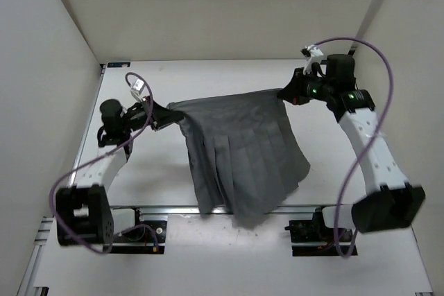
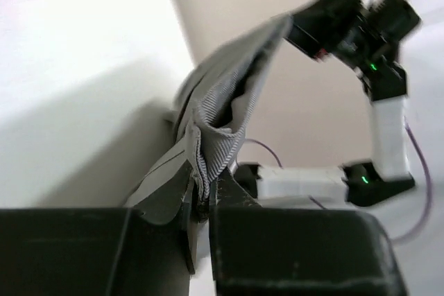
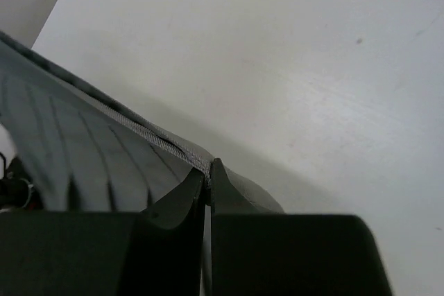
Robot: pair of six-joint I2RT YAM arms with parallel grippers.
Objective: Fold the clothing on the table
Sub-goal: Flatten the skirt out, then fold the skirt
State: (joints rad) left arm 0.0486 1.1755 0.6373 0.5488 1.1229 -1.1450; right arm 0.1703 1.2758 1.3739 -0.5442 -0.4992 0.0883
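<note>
Both arms raised: left gripper (image 1: 171, 118) clamped on one top corner of the clothing (image 1: 243, 157), right gripper (image 1: 282, 95) pinched tight on the other; clothing stretched between them over the table (image 1: 159, 81) middle, pleats hanging toward the near edge

This looks to me like a robotics lab test cell. I stand at a bare white table (image 1: 159, 171) edged with silver metal rails (image 1: 33, 261). Plain pale walls (image 1: 41, 39) box it in, purple cables (image 1: 380, 67) loop loose above it, and a small blue mark (image 1: 105, 66) sits at a corner.
</note>
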